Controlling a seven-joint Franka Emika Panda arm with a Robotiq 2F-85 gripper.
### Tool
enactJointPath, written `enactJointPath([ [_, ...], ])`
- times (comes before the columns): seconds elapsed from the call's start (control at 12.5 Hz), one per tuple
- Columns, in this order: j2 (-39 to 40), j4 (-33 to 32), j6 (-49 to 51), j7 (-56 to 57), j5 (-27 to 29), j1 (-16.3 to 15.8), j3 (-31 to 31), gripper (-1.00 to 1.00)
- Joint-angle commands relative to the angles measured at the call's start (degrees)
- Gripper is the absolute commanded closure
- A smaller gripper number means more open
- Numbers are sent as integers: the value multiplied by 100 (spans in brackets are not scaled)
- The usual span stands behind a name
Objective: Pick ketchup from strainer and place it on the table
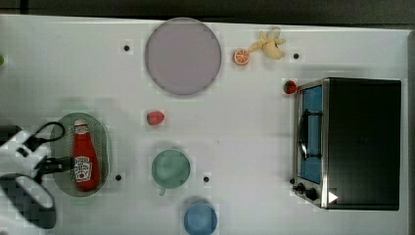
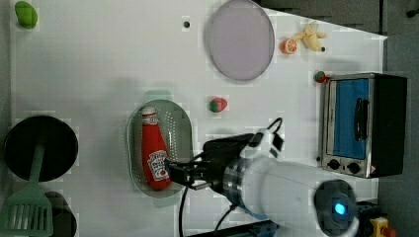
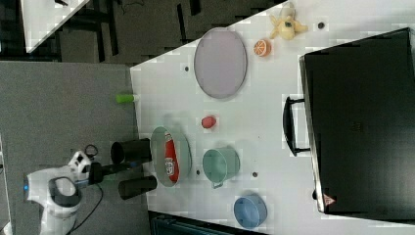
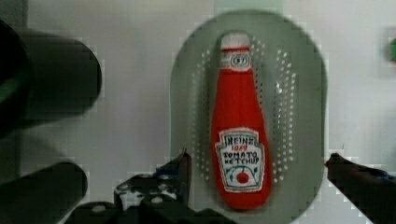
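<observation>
My jaws (image 4: 257, 163) stood wide apart and held nothing, one finger on each side of the bottle's label end. The ketchup bottle (image 4: 240, 121) lay flat on its back in the pale green strainer (image 4: 303, 93), cap pointing away from me. It looked small, light and somewhat squashy, probably smooth-skinned, so I judged the broad labelled belly the safest place to grip, not the narrow neck. Beyond the strainer the white worktop (image 1: 244, 132) lay open.

Top view overhead; wrist view close above strainer (image 4: 247, 116), seen by both.
</observation>
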State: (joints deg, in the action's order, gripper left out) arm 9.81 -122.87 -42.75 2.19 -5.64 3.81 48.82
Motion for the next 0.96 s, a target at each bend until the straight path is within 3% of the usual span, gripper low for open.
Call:
enactJointPath([
  [0.08, 583, -232, -424, -685, -305, 89, -198, -100],
  [0.88, 2511, -192, -1472, -2052, -2075, -33, -421, -100],
  [0.96, 2601, -176, -1474, -2096, -2214, -62, -484, -91],
])
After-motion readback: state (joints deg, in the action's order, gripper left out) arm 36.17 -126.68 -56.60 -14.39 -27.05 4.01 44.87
